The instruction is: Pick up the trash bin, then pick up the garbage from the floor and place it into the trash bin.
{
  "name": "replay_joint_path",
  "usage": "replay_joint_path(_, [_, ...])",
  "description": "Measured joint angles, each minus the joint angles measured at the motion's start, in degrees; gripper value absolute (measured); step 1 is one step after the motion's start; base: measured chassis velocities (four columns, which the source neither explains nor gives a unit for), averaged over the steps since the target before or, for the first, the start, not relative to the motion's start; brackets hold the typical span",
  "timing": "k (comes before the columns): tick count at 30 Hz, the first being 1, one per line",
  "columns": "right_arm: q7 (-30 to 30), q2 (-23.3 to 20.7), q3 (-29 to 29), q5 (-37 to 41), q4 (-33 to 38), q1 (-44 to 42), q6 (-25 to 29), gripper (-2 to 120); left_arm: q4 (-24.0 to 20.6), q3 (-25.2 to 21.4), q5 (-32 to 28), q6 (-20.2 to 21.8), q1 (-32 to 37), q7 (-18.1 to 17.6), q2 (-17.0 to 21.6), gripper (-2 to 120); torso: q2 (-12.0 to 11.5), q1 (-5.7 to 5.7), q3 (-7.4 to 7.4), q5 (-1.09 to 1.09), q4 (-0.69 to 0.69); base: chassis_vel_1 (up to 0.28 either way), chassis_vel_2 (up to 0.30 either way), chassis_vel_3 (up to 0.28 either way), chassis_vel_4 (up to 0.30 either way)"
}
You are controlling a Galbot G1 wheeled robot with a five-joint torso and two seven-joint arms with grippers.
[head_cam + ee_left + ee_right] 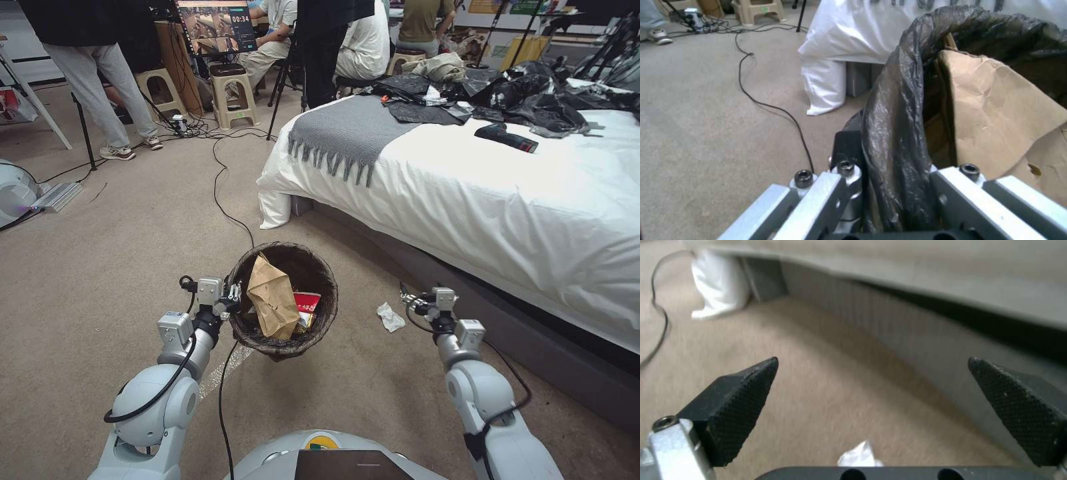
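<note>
Head view shows the left gripper (233, 298) clamped on the near-left rim of the small round trash bin lined with a dark brown-black plastic bag (320, 320), holding it raised off the beige carpet (120, 267) with its mouth facing up. Judging by the pose, the bin is carried low and close to the robot's front so the other arm can drop litter straight in without a long reach. In the left wrist view the fingers (947, 186) pinch the bag-covered rim, one outside the wall and one inside, which looks like a firm hold on the thin plastic edge.

Inside the bin a crumpled brown paper bag (272, 301) stands tall against the left side, with a red scrap (307, 301) and a bit of yellow wrapper beside it. The liner is wrinkled and glossy, folded over the rim.

The right gripper (415, 301) hovers low over the carpet beside the grey bed base (533, 333), its fingers (742, 396) spread wide and empty. A small crumpled white piece of litter (390, 317) lies on the carpet just beside it, between the gripper and the bin; the right wrist view shows it (860, 455) near the gripper's base, so the open fingers seem lined up for that pickup.
</note>
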Motion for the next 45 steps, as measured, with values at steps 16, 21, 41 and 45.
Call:
replay_joint_path(16, [-1.1,-0.1,-8.1,4.8,-19.4,14.5,-7.3,100,-0.8,0.1,0.2,0.5,0.2,-0.1,-0.2,7,0.0,0.00,-0.01,-0.01,0.00,0.000,0.000,0.000,0.000])
replay_joint_path(21, [-0.4,0.7,-9.9,3.0,-24.4,17.6,-7.6,100,-0.9,0.0,0.3,0.5,0.3,-0.1,-0.3,7,0.0,0.00,-0.01,-0.02,-0.01,0.000,0.000,0.000,0.000])
replay_joint_path(41, [0.2,2.5,-8.2,-1.1,-37.3,21.2,-7.0,100,-0.4,0.1,0.2,0.4,0.0,-0.2,-0.2,7,0.0,0.00,-0.01,-0.01,-0.01,0.000,0.000,0.000,0.000])
replay_joint_path(45, [-0.3,2.8,-7.8,-1.4,-39.8,21.9,-6.5,100,-0.2,0.0,0.1,0.2,0.0,-0.1,-0.2,7,0.0,0.00,-0.01,-0.02,-0.01,0.000,0.000,0.000,0.000])
